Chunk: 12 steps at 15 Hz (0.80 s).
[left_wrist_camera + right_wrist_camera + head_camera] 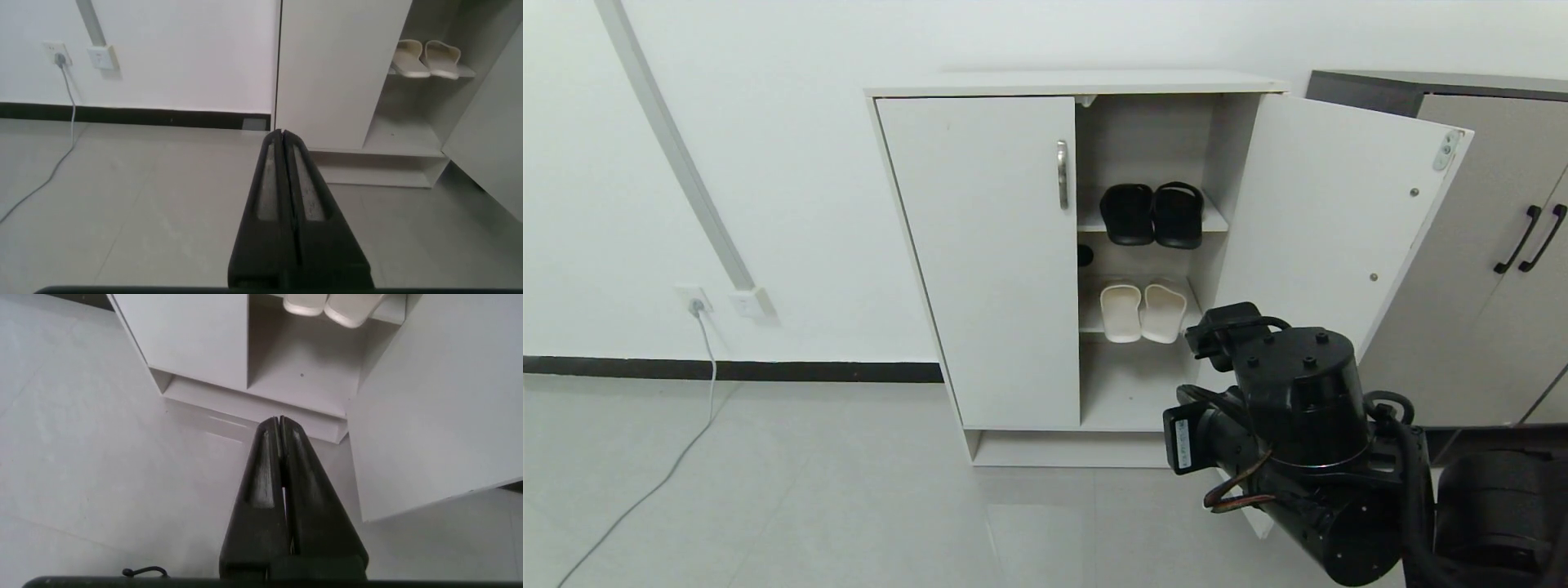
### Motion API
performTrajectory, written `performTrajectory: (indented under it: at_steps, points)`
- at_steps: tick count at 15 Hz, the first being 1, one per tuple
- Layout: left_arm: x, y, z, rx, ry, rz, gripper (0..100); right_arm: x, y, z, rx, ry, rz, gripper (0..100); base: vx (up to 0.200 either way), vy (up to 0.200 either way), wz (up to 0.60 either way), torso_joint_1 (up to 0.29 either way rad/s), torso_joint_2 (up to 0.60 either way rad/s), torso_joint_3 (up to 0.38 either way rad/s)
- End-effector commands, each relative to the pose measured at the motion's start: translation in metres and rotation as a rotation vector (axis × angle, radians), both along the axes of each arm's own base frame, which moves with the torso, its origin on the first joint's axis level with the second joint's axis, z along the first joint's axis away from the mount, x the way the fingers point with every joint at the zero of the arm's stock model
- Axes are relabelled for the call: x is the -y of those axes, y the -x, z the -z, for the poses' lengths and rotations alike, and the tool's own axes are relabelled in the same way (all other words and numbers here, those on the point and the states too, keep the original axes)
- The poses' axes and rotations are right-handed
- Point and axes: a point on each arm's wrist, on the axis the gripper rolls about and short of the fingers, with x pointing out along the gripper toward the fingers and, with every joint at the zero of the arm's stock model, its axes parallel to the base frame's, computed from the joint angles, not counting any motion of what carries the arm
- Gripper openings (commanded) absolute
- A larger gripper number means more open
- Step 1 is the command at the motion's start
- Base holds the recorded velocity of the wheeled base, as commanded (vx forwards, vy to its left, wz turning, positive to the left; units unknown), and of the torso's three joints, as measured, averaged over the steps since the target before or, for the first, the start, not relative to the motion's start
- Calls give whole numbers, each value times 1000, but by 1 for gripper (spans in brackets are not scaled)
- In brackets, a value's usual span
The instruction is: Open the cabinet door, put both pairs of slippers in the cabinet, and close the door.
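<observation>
1. The black slippers (pixel 1152 214) lay side by side on the upper shelf, at the centre of the head frame. The white slippers (pixel 1142 312) sat on the shelf just below, so both pairs were inside the cabinet (pixel 1070 82).
2. The cabinet stood against the wall. Its left door (pixel 980 245) was shut, and the right door (pixel 1331 212) hung wide open toward the right of the frame.
3. The right arm (pixel 1298 408) filled the lower right of the head frame, in front of the open door's lower part. The right gripper (pixel 279 425) was pressed together with nothing in it, pointing at the floor by the cabinet's base.
4. The left gripper (pixel 282 135) was likewise pressed together and empty, low over the floor and facing the cabinet.
5. Stowing looked done, so closing the right door seemed the step in hand. The next move would call for getting a gripper behind the door's far face and pushing it round until it met the frame.
6. A socket (pixel 694 302) with a cable (pixel 678 457) sat at the left, and a grey cabinet (pixel 1486 245) stood at the right.
</observation>
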Motion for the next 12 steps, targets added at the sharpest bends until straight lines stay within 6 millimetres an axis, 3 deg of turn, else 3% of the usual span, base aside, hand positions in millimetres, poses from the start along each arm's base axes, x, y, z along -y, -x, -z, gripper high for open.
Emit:
performTrajectory:
  at_steps: [1, 5, 12]
  points:
    - [0, 0, 0, -1, 0, -1, 0, 0, 0, 1, -1, 2, -1, 0, 0, 0, 0, 0, 0, 0]
    - [0, 0, 0, -1, 0, -1, 0, 0, 0, 1, -1, 3, -1, 0, 0, 0, 0, 13, -183, -279]
    - [0, 0, 0, -1, 0, 1, 0, 0, 0, 1, -3, 6, -1, 0, 0, 0, 0, 78, -504, -359]
